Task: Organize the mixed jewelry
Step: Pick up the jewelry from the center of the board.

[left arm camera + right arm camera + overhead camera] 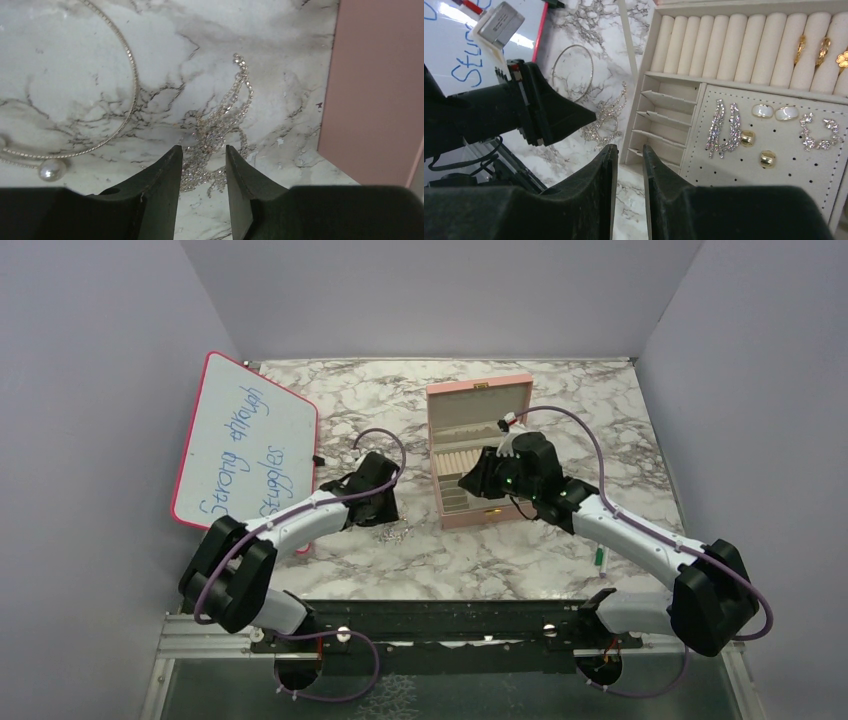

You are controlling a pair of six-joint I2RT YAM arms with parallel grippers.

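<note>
- Jaws of the left gripper (pixel 202 150) are seen partly parted, with a narrow gap and nothing clamped between them.
- A silver chain tangle (pixel 220 130) is spread on the marble table (pixel 60 60) right at the fingertips. It runs from the gap toward twelve o'clock, and contact with the tips cannot be told.
- A thin hoop (pixel 135 75) is laid at ten o'clock of that gripper and a pearl (pixel 50 170) at nine o'clock, both apart from the fingers.
- The outer wall of the pink box (pixel 380 90) is found at two o'clock, near the chain but not touching it.
- From above, the tangle is seen at six o'clock of the left gripper, and a whiteboard (pixel 245 440) is propped at ten o'clock.
- The right gripper (pixel 628 150) is held above the box's open edge, its jaws slightly apart and empty.
- In its wrist view, gold rings (pixel 822 50) are seen tucked between the cream rolls at two o'clock.
- Crystal drop earrings (pixel 724 127), white earrings (pixel 774 111) and gold studs (pixel 767 158) are set on the perforated pad at two to three o'clock.
- A marker pen (pixel 601 560) is laid on the table at four o'clock of the right gripper in the overhead view.
</note>
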